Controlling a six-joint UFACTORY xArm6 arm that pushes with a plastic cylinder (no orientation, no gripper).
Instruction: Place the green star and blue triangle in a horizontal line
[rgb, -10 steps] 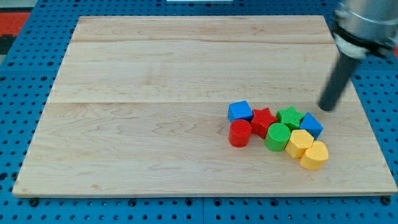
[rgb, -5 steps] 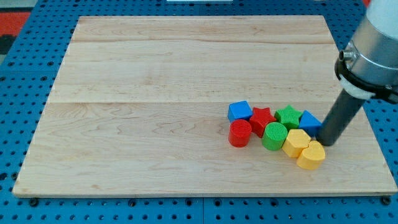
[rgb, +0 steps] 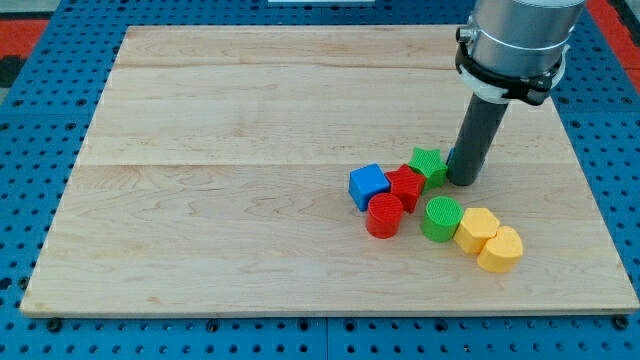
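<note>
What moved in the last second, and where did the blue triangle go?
My tip swept from the view's right toward the left, now against the green star, which slid up-left. The red star and blue cube were shoved left. The blue triangle barely shows, mostly hidden behind the rod. The red cylinder, green cylinder and both yellow blocks barely moved.

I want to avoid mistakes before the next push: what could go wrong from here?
1. My tip sits right beside the green star, which touches the red star. A push toward the view's left would probably drag the red star and the blue cube along.
2. Only a sliver of the blue triangle shows; it is mostly hidden behind the rod, so I could knock it blindly.
</note>
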